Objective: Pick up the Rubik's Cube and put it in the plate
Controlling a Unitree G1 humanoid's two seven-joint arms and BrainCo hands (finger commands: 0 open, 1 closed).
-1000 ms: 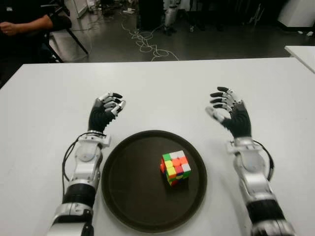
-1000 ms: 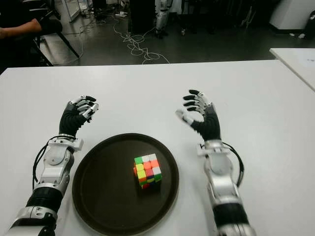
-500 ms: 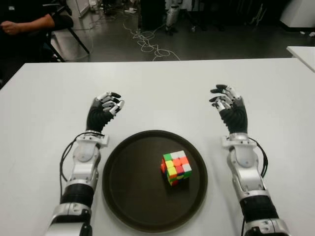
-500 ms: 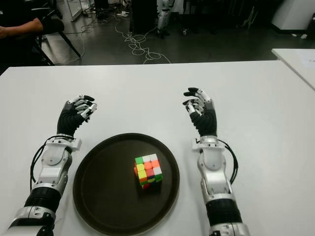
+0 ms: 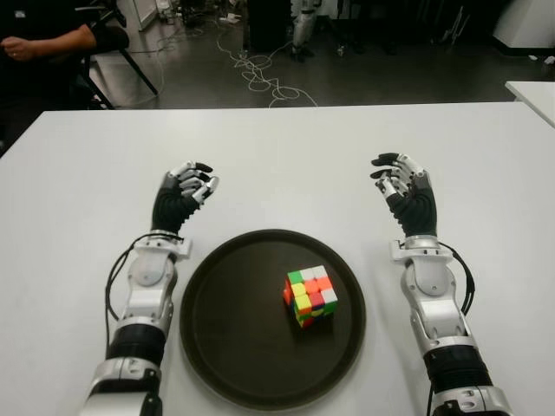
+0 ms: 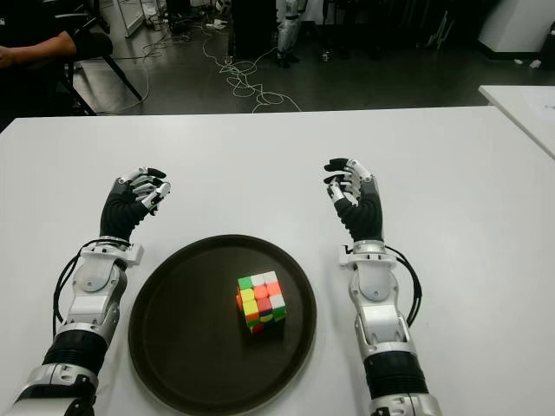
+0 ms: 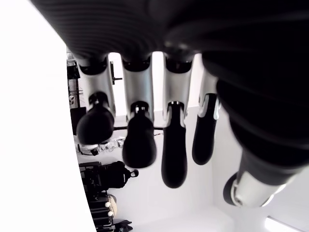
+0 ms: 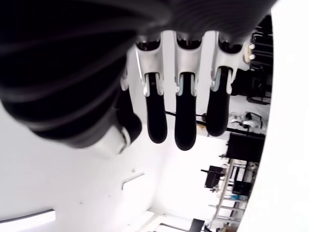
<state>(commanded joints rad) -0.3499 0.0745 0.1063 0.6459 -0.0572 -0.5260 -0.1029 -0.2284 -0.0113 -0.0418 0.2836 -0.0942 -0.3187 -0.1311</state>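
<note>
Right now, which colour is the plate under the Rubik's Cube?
Dark brown, nearly black. The plate shows best in the left eye view.

One Rubik's Cube (image 5: 310, 296) — one plate (image 5: 225, 338) — two hands, left hand (image 5: 181, 200), right hand (image 5: 406, 195)

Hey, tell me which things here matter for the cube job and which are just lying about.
Part of the job:
- Rubik's Cube, already lying in the plate
- plate, dark and round, on the white table
- left hand, empty, left of the plate
- right hand, empty, right of the plate

Just lying about:
- cables on the floor beyond the table
- a second table, far right
</note>
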